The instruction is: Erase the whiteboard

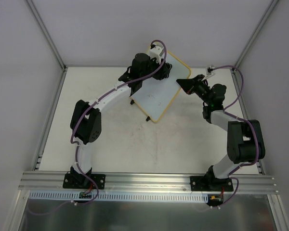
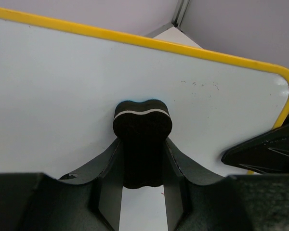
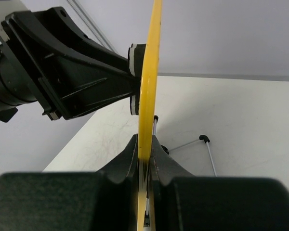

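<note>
The whiteboard [image 1: 160,96], white with a yellow frame, stands tilted near the back of the table. My right gripper [image 1: 179,83] is shut on its right edge; the yellow frame [image 3: 147,86] runs edge-on between the jaws. My left gripper [image 1: 156,60] is shut on a black eraser [image 2: 142,142] with a thin white stripe, and presses it flat against the board face [image 2: 62,96]. The board is almost clean, with faint specks [image 2: 200,84] near its upper right and one tiny red mark [image 2: 162,193] below the eraser.
The board's thin wire stand with small black feet [image 3: 203,139] rests on the beige table [image 1: 135,144]. Grey walls and metal posts close in the back and sides. The right gripper's finger [image 2: 262,151] shows at the board's right edge.
</note>
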